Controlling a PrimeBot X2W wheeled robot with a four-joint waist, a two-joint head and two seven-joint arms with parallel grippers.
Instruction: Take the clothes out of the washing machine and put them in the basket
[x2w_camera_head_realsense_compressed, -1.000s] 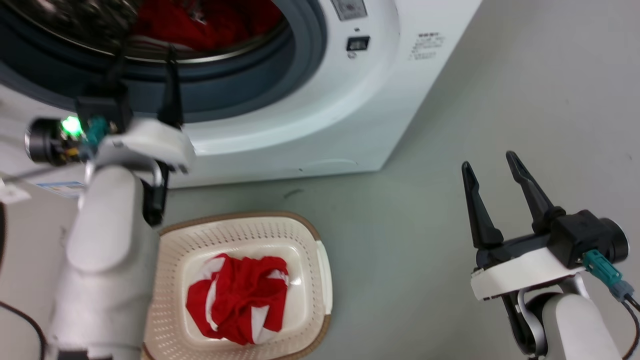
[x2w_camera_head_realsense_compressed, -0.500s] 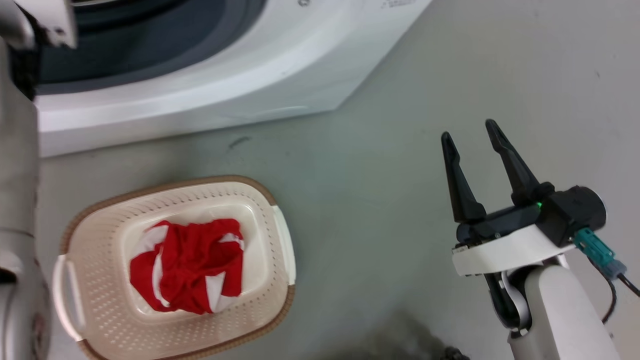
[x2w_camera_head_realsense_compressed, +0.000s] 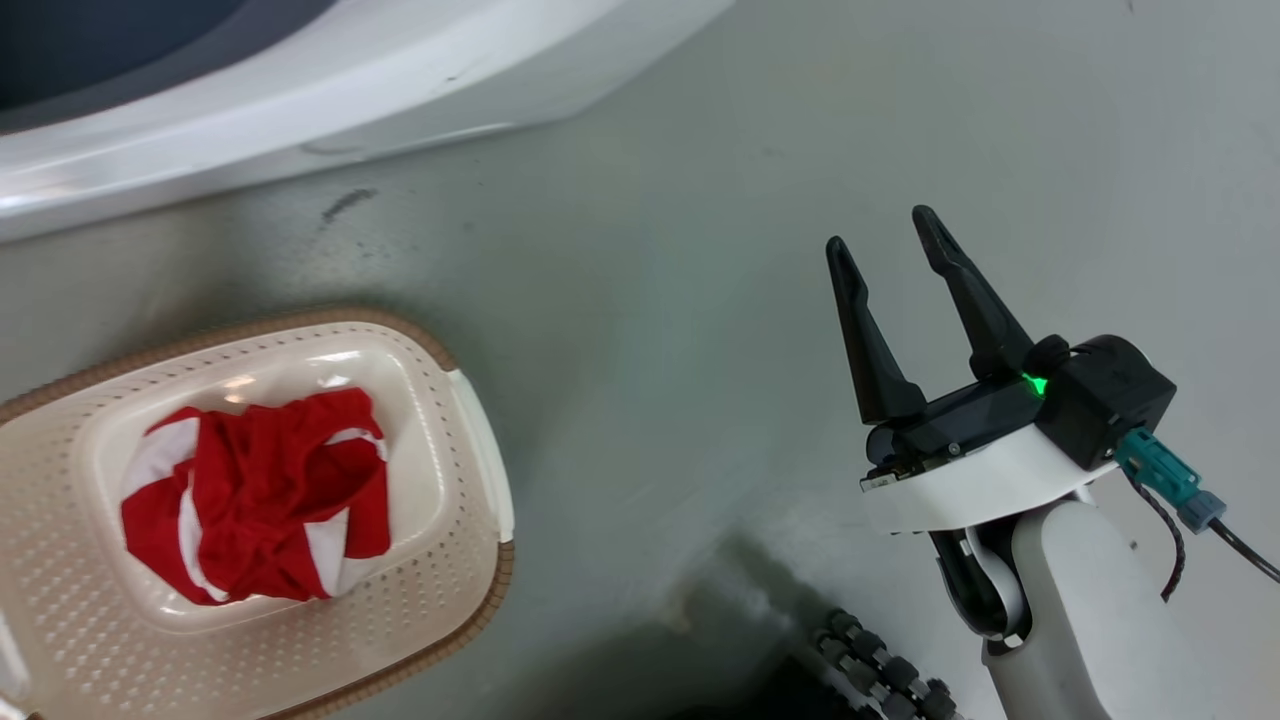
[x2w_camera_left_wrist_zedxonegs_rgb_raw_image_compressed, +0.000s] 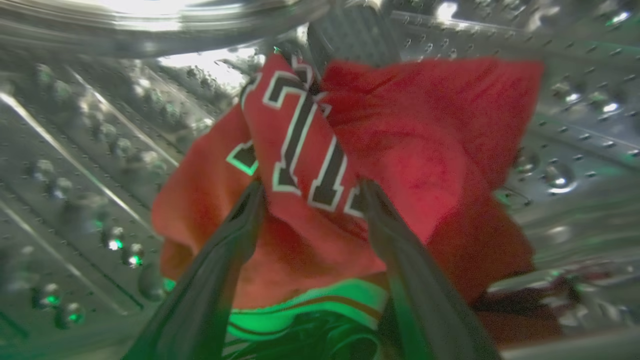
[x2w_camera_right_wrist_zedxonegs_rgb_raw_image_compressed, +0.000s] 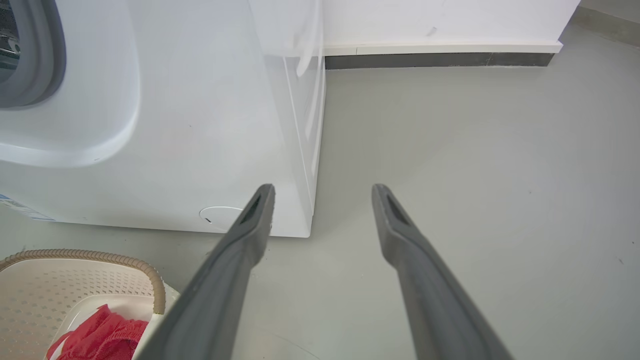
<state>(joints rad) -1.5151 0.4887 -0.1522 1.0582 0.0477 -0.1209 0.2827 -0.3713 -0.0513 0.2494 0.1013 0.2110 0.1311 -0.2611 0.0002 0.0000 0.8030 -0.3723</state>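
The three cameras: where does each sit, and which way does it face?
Head view: on the head, looking down at the basket with red clothes and the washing machine's base; the right gripper shows, open.
Left wrist view: on the left wrist, facing a red jersey in the steel drum; fingers of the left gripper frame it.
Right wrist view: on the right wrist, facing the washing machine's corner past its own fingers.
Shared by head and right wrist views: the basket.

My right gripper (x2w_camera_head_realsense_compressed: 880, 232), two long dark fingers, stands on its pale forearm (x2w_camera_head_realsense_compressed: 1085, 610) with the fingers spread wide. My left gripper (x2w_camera_left_wrist_zedxonegs_rgb_raw_image_compressed: 311, 186) holds its fingers apart too.
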